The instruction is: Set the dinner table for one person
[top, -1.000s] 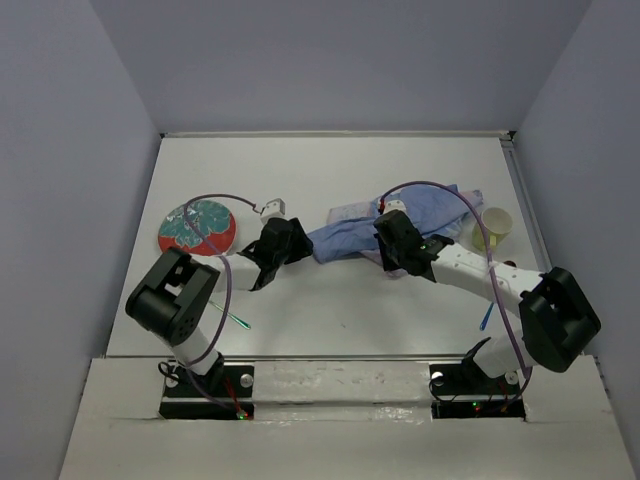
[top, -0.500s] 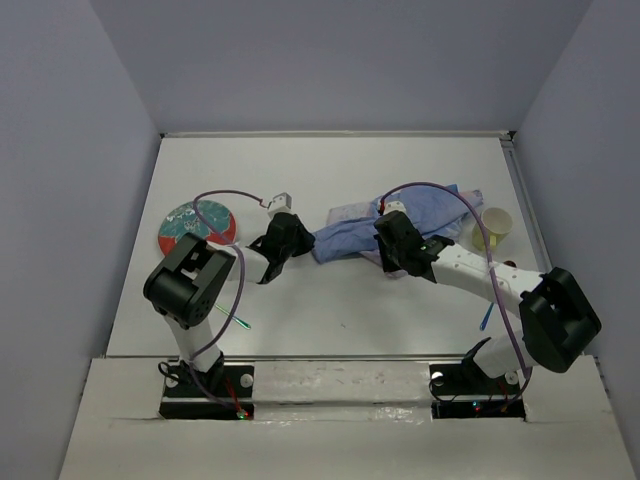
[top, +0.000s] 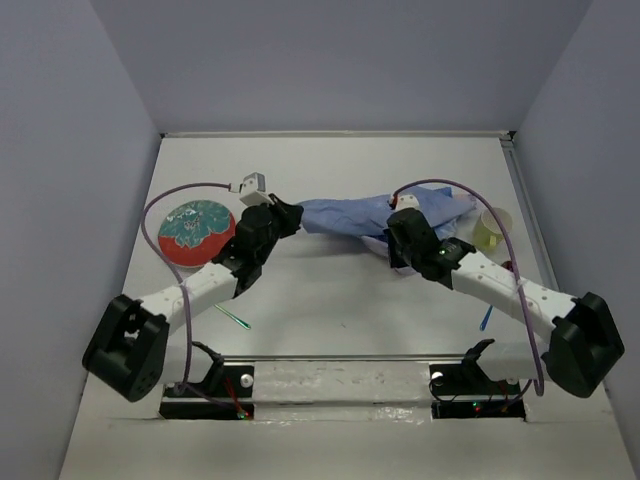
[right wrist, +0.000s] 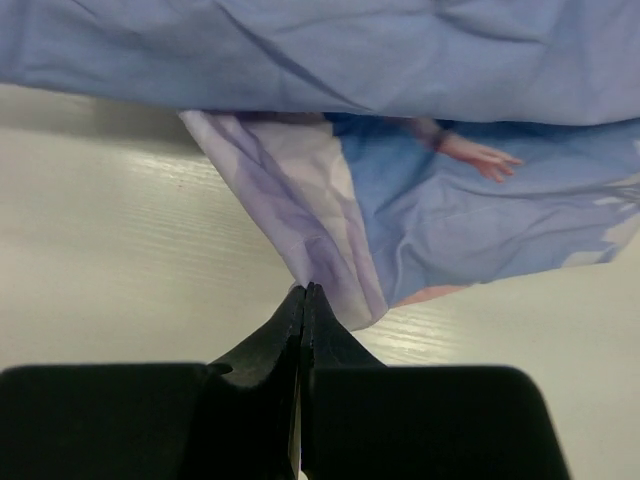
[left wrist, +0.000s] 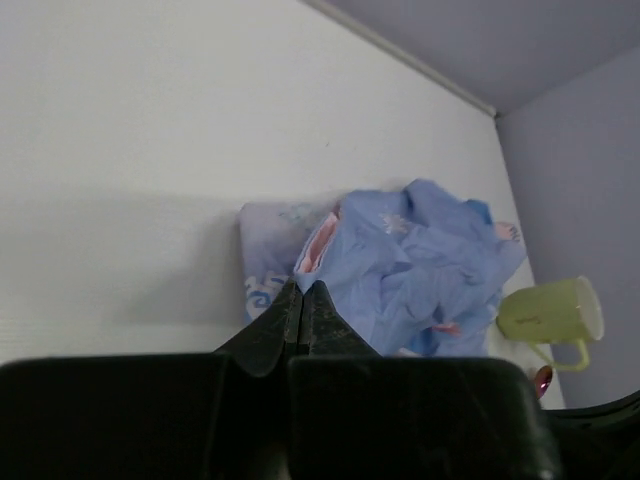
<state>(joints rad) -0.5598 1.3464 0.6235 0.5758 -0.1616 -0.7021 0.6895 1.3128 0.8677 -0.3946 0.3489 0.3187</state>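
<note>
The blue cartoon cloth mat (top: 372,215) hangs stretched between my two grippers above the off-white dinner table (top: 330,300). My left gripper (top: 291,215) is shut on the cloth's left end; in the left wrist view its tips (left wrist: 303,288) pinch a pink-lined edge of the crumpled cloth (left wrist: 420,260). My right gripper (top: 401,247) is shut on a lower corner of the cloth. In the right wrist view that gripper (right wrist: 306,290) pinches a pale lilac corner, and the rest of the cloth (right wrist: 430,190) drapes above the table.
A red and teal patterned plate (top: 197,230) lies at the left. A pale yellow cup (top: 491,228) stands right of the cloth, also seen from the left wrist (left wrist: 550,312). A green utensil (top: 237,320) lies near the front left, a blue one (top: 485,320) front right.
My left gripper has shut on the cloth's left end and lifted it toward the back. The left arm's elbow swung out to the left. The cloth is now pulled out longer between both grippers.
</note>
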